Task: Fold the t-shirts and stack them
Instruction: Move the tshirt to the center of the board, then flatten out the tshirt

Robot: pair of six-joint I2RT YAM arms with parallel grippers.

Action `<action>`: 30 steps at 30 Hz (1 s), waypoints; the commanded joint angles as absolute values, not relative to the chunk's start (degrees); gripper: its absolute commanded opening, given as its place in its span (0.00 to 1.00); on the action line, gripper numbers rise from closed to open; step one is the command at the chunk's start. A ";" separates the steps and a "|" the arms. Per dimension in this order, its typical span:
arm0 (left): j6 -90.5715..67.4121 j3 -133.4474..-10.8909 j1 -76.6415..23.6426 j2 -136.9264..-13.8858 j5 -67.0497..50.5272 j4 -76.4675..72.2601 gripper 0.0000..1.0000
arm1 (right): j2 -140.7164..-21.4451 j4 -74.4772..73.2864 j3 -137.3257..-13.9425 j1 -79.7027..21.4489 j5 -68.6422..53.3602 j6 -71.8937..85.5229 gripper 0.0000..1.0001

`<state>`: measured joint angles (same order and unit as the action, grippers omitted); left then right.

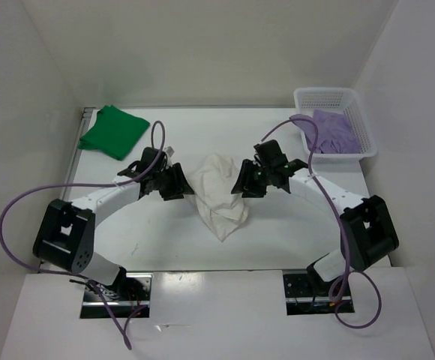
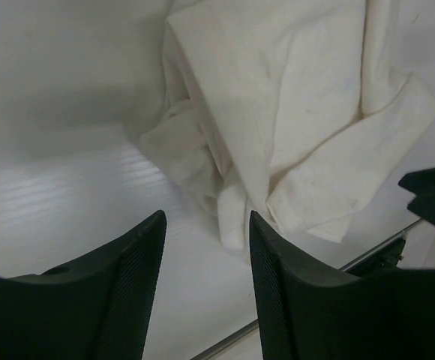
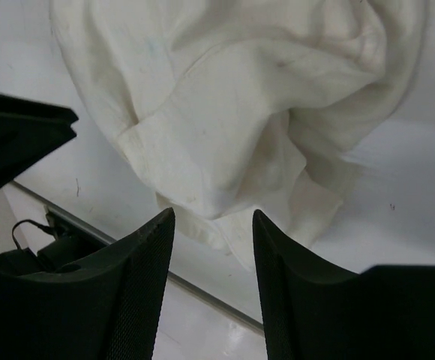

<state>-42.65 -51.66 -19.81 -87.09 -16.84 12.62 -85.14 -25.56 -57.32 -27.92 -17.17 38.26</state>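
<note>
The white t-shirt [image 1: 217, 195] lies crumpled in a heap at the table's middle; it also shows in the left wrist view [image 2: 292, 120] and the right wrist view [image 3: 232, 97]. The green t-shirt [image 1: 114, 131] lies folded at the back left. The lavender t-shirt [image 1: 331, 131] lies bunched in the white basket [image 1: 364, 124]. My left gripper [image 1: 181, 182] [image 2: 206, 225] is open and empty, just left of the white shirt. My right gripper [image 1: 241, 184] [image 3: 212, 221] is open and empty, just right of it, its jaws over the shirt's edge.
The table's metal front edge [image 3: 202, 292] shows in the right wrist view, also seen in the left wrist view [image 2: 232, 337]. White walls close in the table on three sides. Purple cables loop from both arms.
</note>
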 commanded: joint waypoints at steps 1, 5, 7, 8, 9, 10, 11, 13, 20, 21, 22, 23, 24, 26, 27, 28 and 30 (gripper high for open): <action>-44.21 -48.44 -20.39 -80.87 -18.45 9.93 0.55 | -86.83 -20.92 -57.92 -27.69 -13.80 39.46 0.51; -43.59 -47.11 -25.47 -82.52 -20.04 11.95 0.57 | -92.80 -20.92 -60.99 -27.69 -13.79 38.24 0.35; -44.29 -46.32 -27.94 -83.40 -21.18 10.55 0.59 | -93.52 -20.92 -63.10 -27.69 -13.80 38.23 0.24; -45.08 -46.32 -29.08 -84.10 -21.88 10.02 0.61 | -93.52 -20.22 -63.63 -27.69 -13.80 38.23 0.16; -45.09 -46.32 -31.35 -85.16 -21.88 10.02 0.63 | -92.99 -20.21 -64.68 -27.69 -13.80 38.23 0.14; -45.61 -46.32 -32.42 -85.69 -21.88 9.41 0.63 | -92.38 -20.21 -65.21 -27.69 -13.10 38.23 0.13; -46.14 -46.84 -33.30 -86.22 -22.49 8.88 0.65 | -92.37 -20.21 -65.74 -27.69 -13.10 38.23 0.11; -46.14 -47.63 -34.72 -87.89 -22.50 8.88 0.65 | -92.98 -21.01 -66.88 -27.69 -12.57 38.23 0.10; -45.53 -49.57 -35.77 -93.16 -20.04 9.24 0.62 | -93.52 -20.48 -68.73 -27.16 -15.55 39.28 0.07; -46.31 -49.57 -35.77 -93.69 -20.04 8.45 0.58 | -93.52 -20.48 -68.73 -26.64 -15.56 39.29 0.07; -46.84 -49.05 -36.29 -93.69 -19.52 7.22 0.56 | -93.52 -19.96 -68.73 -26.63 -16.08 39.29 0.07; -46.85 -49.04 -36.30 -93.69 -19.51 7.21 0.52 | -93.52 -19.95 -68.73 -26.63 -16.08 39.29 0.07; -47.54 -49.04 -36.30 -93.08 -18.90 7.21 0.48 | -93.52 -19.95 -68.73 -26.02 -16.61 39.29 0.07; -48.24 -49.57 -36.30 -92.21 -16.71 7.21 0.37 | -93.52 -19.95 -68.73 -25.49 -16.61 39.29 0.07; -48.25 -50.09 -36.30 -91.15 -16.09 7.21 0.34 | -92.91 -19.95 -68.73 -25.49 -16.61 39.81 0.07; -48.25 -50.62 -36.30 -90.62 -16.08 7.21 0.31 | -92.90 -19.95 -68.73 -25.49 -17.22 39.81 0.06; -48.25 -52.99 -35.78 -88.34 -16.08 7.90 0.27 | -91.42 -20.82 -69.95 -24.96 -17.23 39.81 0.04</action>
<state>-47.42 -48.64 -36.05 -92.42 -17.69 9.56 -94.24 -22.76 -66.13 -25.69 -16.60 39.55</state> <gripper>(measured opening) 0.280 0.049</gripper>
